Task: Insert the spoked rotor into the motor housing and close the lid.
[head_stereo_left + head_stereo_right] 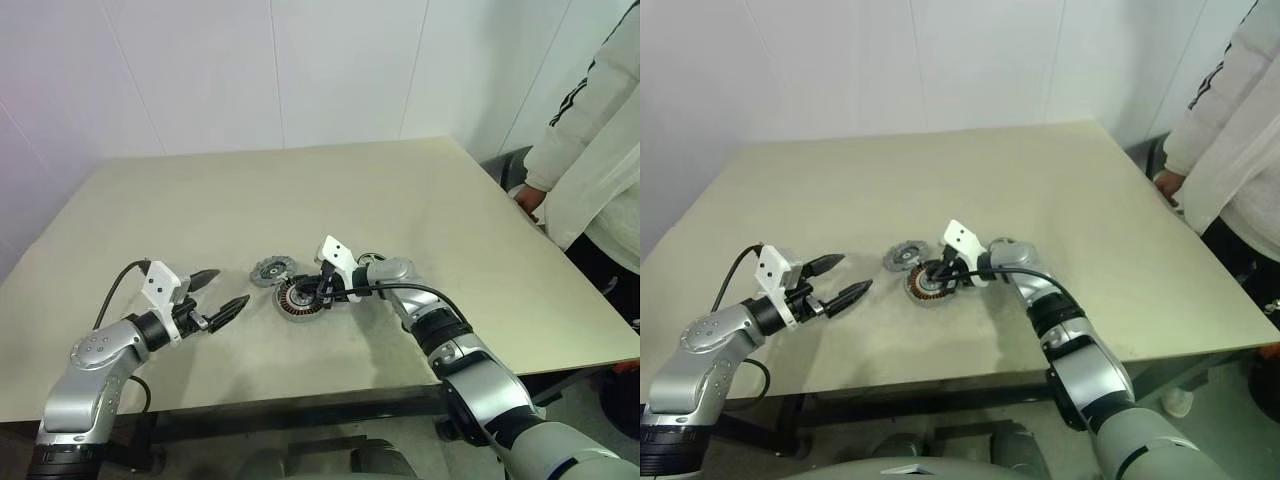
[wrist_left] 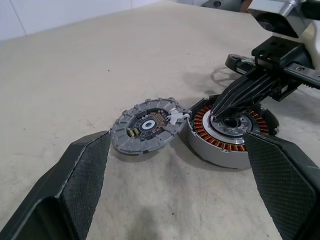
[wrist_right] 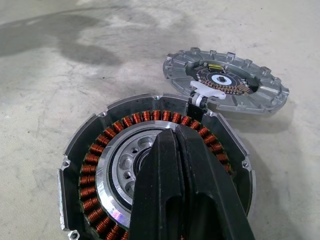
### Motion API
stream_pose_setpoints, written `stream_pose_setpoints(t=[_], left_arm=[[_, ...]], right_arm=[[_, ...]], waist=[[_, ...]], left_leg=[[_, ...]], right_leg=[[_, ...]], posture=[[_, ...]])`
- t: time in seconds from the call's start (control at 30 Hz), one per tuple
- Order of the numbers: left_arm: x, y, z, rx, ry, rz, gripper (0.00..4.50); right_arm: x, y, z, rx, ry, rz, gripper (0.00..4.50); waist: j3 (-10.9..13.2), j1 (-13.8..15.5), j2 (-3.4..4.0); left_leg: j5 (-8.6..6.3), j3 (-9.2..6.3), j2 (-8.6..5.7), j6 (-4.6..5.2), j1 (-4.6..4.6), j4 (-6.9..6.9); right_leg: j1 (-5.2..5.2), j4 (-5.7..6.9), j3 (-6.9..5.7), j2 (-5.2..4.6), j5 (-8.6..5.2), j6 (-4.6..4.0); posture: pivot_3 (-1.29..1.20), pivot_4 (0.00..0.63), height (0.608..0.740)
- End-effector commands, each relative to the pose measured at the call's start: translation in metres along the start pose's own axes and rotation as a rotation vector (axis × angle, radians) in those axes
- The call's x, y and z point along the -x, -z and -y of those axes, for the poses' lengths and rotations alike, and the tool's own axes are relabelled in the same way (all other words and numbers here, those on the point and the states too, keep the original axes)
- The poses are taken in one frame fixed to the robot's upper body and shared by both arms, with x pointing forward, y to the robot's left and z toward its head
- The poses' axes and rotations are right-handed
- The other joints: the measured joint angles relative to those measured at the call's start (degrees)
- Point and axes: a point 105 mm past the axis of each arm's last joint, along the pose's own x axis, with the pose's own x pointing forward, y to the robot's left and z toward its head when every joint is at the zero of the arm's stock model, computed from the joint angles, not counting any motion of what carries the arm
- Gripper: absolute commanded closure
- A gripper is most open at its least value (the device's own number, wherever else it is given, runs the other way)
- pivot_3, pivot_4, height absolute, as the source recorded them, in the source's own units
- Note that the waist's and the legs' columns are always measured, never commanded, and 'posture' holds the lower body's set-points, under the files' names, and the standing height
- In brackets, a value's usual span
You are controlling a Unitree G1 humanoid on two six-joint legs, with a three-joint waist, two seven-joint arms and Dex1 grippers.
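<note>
You are looking at a plain test room or lab. A bare beige table stands against blank white panel walls, with nothing homely around. Loose motor parts lie on the tabletop, and a person in a light jacket stands at the table's edge, watching.

The left arm reaches forward from the near left, and the left gripper points to the right with its two black fingers spread wide apart, holding nothing. The right arm bends in from the near right; the right gripper points left and slightly down, fingers pressed together.
</note>
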Motion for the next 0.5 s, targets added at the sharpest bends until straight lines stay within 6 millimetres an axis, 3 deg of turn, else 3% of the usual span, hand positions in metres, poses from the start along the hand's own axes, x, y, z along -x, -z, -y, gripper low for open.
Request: stream_pose_setpoints(t=[0.03,0.13,0.5], left_arm=[[0.003,-0.011,-0.005,-0.034,-0.014,0.032,0.0],[0.002,-0.01,-0.001,-0.034,-0.01,0.033,0.0],[-0.001,-0.009,0.004,-0.03,-0.005,0.034,0.0]], right_arm=[[0.002,-0.021,0.002,-0.029,-0.004,0.092,4.45],[0.005,-0.032,0.002,-0.026,-0.012,0.127,4.45],[0.002,-0.021,-0.001,-0.017,-0.02,0.074,4.45]], waist=[[0.0,0.0,0.0],[0.0,0.0,0.0],[0.0,0.1,0.0]], left_leg=[[0.0,0.0,0.0,0.0,0.0,0.0],[0.0,-0.02,0.01,0.0,-0.11,0.0],[0.0,-0.08,0.01,0.0,-0.65,0.0]], right_leg=[[0.0,0.0,0.0,0.0,0.0,0.0],[-0.13,0.0,0.01,0.0,0.09,0.16],[-0.65,0.0,0.01,-0.01,0.12,0.18]], posture=[[0.0,0.0,0.74],[0.0,0.0,0.74],[0.0,0.0,0.74]])
